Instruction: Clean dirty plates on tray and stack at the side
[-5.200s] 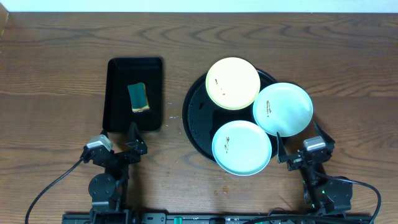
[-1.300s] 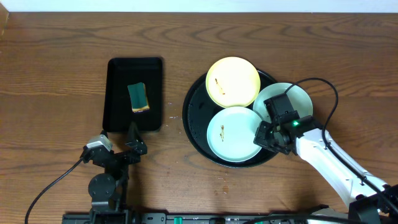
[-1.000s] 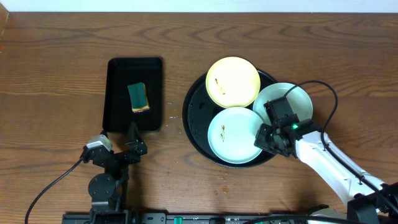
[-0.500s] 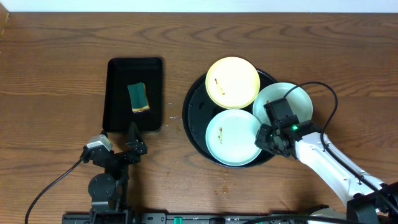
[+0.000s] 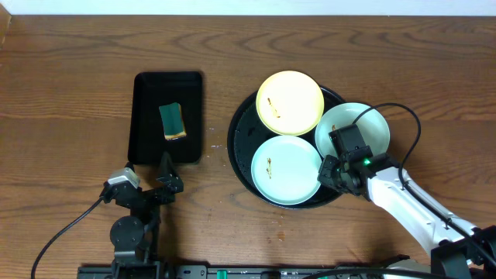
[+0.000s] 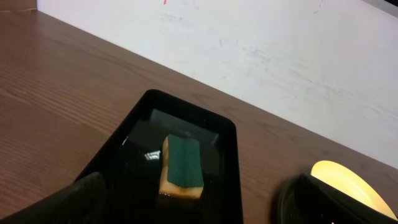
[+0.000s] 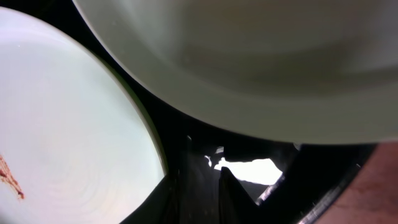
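The round black tray (image 5: pixel 242 147) holds three plates. A pale yellow plate (image 5: pixel 290 102) lies at its back. A mint plate (image 5: pixel 287 169) with a brown smear lies at its front. A second mint plate (image 5: pixel 370 124) overhangs the right rim, partly under my right arm. My right gripper (image 5: pixel 332 169) is low over the tray between the two mint plates, its jaws a little open with nothing between them (image 7: pixel 199 186). The smeared plate's edge (image 7: pixel 74 143) is just left of the left finger. My left gripper (image 5: pixel 151 177) is parked open near the front edge.
A rectangular black tray (image 5: pixel 147 116) at the left holds a green and yellow sponge (image 5: pixel 172 122), which lies straight ahead of the left gripper (image 6: pixel 182 165). Bare wooden table (image 5: pixel 77 93) surrounds both trays. A white wall (image 6: pixel 280 56) runs along the far edge.
The front mint plate has slid left and further onto the tray. My right gripper's jaws have nearly closed and it has moved down and a little sideways. The left arm has not moved.
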Controlling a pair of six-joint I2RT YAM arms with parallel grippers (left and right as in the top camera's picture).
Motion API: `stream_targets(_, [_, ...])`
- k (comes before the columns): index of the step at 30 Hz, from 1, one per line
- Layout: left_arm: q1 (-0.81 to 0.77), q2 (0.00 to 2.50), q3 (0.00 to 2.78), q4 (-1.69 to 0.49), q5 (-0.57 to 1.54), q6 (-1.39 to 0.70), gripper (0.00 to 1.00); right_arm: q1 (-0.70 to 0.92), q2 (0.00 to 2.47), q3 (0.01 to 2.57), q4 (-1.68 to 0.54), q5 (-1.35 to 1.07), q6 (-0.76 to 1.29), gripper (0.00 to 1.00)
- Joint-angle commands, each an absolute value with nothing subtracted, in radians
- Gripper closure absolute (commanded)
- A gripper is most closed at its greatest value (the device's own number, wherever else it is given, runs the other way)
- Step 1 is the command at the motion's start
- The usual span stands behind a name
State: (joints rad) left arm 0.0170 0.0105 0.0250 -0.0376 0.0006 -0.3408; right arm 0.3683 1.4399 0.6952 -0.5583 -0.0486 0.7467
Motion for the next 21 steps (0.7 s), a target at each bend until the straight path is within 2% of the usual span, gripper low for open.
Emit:
stream_targets(1, [0.021, 0.004, 0.004, -0.073, -0.012, -0.342, 0.04, 0.376, 1.447, 0.68, -0.525, -0.077, 0.743, 0.8])
stream_targets(7, [0.021, 0.004, 0.004, -0.073, -0.012, -0.342, 0.04, 0.377, 1.446, 0.68, -0.51, -0.112, 0.742, 0.8])
stream_targets(11, [0.021, 0.004, 0.004, -0.073, -0.012, -0.342, 0.04, 0.366, 1.439, 0.693, -0.517, -0.174, 0.696, 0.94])
stream_targets(13, [0.021, 0.004, 0.004, -0.073, -0.012, -0.342, 0.04, 0.365, 1.431, 0.696, -0.516, -0.174, 0.693, 0.94])
stream_targets(15, [0.021, 0.004, 0.004, -0.073, -0.012, -0.342, 0.04, 0.365, 1.424, 0.698, -0.516, -0.179, 0.669, 0.92])
stream_targets(18, [0.021, 0.004, 0.004, -0.073, -0.012, -0.342, 0.04, 0.368, 1.423, 0.699, -0.512, -0.203, 0.623, 0.76])
stream_targets(21, [0.021, 0.004, 0.004, -0.073, -0.012, -0.342, 0.04, 0.368, 1.427, 0.698, -0.515, -0.193, 0.623, 0.72])
